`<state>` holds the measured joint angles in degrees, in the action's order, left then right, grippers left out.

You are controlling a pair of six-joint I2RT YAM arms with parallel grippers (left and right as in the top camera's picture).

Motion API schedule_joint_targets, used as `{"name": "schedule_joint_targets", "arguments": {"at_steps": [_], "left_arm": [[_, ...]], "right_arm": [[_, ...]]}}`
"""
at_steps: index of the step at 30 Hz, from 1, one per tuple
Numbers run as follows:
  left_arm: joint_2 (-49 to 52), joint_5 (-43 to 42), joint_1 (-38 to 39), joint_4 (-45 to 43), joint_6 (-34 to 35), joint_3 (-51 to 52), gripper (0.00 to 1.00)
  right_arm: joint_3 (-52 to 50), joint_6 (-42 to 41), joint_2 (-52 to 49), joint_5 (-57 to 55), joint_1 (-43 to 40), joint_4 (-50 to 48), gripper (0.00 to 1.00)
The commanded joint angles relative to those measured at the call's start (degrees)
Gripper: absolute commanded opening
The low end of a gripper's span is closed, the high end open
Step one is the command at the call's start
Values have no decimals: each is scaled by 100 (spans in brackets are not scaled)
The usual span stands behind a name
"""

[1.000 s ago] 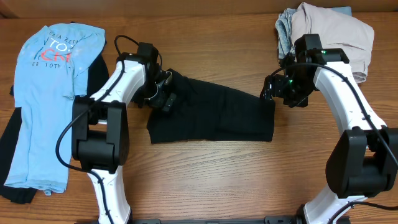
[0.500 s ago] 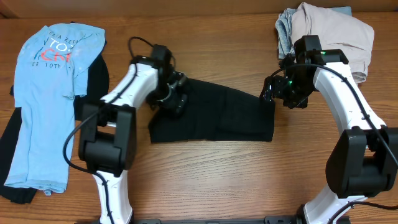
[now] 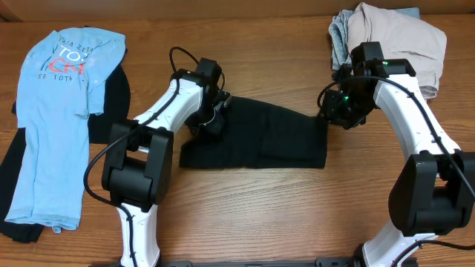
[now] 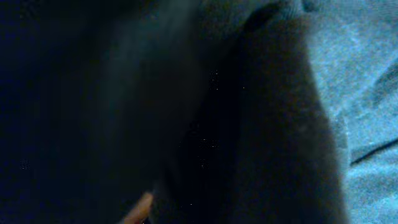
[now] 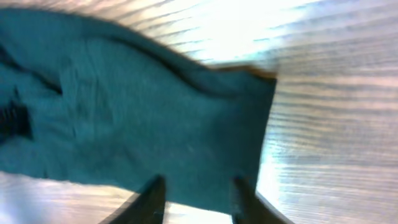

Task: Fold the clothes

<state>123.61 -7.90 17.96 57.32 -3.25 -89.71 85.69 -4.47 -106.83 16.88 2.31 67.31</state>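
The black T-shirt (image 3: pixel 260 137) lies folded into a wide band on the middle of the table. My left gripper (image 3: pixel 215 119) is down on its top left corner, shut on the cloth. In the left wrist view dark fabric (image 4: pixel 249 124) fills the frame and hides the fingers. My right gripper (image 3: pixel 326 115) is at the shirt's top right corner. In the right wrist view its two fingers (image 5: pixel 152 199) stand apart, open, with the shirt's edge (image 5: pixel 143 124) between them. The light blue lettered T-shirt (image 3: pixel 56 111) lies flat at the far left.
A pile of beige and grey clothes (image 3: pixel 393 37) sits at the back right, just behind the right arm. Another dark garment (image 3: pixel 111 96) lies under the light blue one. Bare wooden table (image 3: pixel 260 215) stretches in front of the black shirt.
My left gripper has moved right along the shirt's top edge onto its corner and closed. The right gripper has stayed at the right corner, its fingers drawn closer together.
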Motion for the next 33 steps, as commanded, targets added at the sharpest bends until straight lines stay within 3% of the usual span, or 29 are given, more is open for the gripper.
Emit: {"name": "schedule_joint_targets", "arguments": {"at_steps": [1, 3, 19, 26, 33], "left_arm": [[337, 645, -173, 442, 111, -258, 4], [337, 741, -192, 809, 111, -603, 4], [334, 601, -162, 2911, 584, -2752, 4], [334, -721, 236, 3014, 776, -3091, 4], [337, -671, 1196, 2608, 1443, -3091, 4]], "right_arm": [[-31, -7, 61, 120, 201, -31, 13], [-74, -35, 61, 125, 341, -105, 4], [-1993, -804, 39, 330, 1211, -2444, 4], [-2138, -804, 39, 267, 1043, -2610, 4], [-2138, -804, 39, 267, 1021, -2616, 4]]}}
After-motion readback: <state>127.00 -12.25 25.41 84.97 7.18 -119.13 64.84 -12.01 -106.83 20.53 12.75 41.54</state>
